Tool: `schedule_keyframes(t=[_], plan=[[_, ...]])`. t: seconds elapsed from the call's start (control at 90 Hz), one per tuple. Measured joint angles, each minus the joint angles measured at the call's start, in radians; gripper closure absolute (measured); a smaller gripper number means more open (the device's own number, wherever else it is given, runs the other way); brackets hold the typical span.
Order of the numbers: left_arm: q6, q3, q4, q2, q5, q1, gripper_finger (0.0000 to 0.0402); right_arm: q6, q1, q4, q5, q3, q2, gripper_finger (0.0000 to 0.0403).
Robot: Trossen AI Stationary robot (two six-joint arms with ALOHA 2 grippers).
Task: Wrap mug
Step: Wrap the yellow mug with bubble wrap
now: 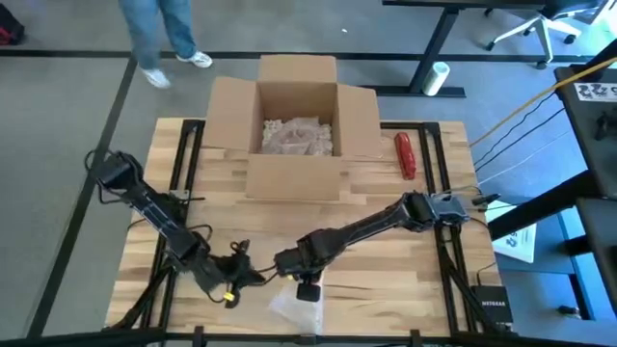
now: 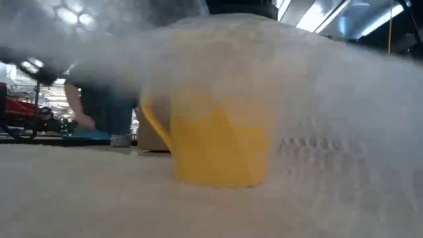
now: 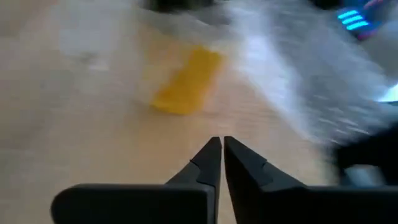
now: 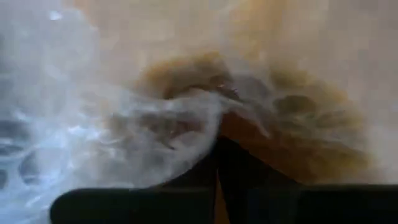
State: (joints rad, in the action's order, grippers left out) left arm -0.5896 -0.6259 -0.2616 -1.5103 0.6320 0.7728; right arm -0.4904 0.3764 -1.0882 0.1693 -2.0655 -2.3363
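A yellow mug stands on the table, its handle toward the low view's left. A sheet of bubble wrap is draped over it. The wrap lies near the table's near edge, below my right gripper, which is shut on it. In the left wrist view a yellow piece of the mug shows beside the wrap, ahead of my left gripper. That gripper is shut with nothing in it, just left of the wrap. My right gripper pinches a bunched part of the bubble wrap between its two fingers, coming from above. The wrap rises to the fingers and falls away over the mug, and its lower part lies on the table. I cannot tell whether the fingers have one layer or several.
An open cardboard box with packing peanuts and clear plastic wrap inside stands at the table's far middle. A red object lies to its right. A person's legs show beyond the far edge. Bare wood lies to the right of the wrap.
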Motion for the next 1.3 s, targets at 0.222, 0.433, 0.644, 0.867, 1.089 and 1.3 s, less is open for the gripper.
schedule_keyframes(t=[0.222, 0.433, 0.644, 0.867, 1.089, 1.3], plan=[[0.128, -0.011, -0.044, -0.027, 0.132, -0.073, 0.0400, 0.012, 0.024, 0.064, -0.020, 0.000, 0.000, 0.0403], [0.281, -0.011, -0.316, -0.063, -0.017, -0.121, 0.0400, 0.025, 0.024, 0.091, -0.048, 0.000, 0.000, 0.0403], [0.243, -0.012, -0.466, -0.172, -0.138, -0.126, 0.0400, 0.025, 0.024, 0.092, -0.074, 0.000, 0.002, 0.0403], [0.247, -0.077, -0.477, -0.205, -0.168, -0.096, 0.0400, 0.014, 0.024, 0.070, -0.097, -0.060, 0.005, 0.0403], [0.256, -0.143, -0.370, -0.205, -0.170, -0.098, 0.0400, -0.059, 0.046, -0.154, -0.156, -0.247, 0.006, 0.0403], [0.237, -0.145, -0.353, -0.205, -0.169, -0.104, 0.0400, -0.084, 0.089, -0.079, -0.263, -0.264, 0.053, 0.0403]])
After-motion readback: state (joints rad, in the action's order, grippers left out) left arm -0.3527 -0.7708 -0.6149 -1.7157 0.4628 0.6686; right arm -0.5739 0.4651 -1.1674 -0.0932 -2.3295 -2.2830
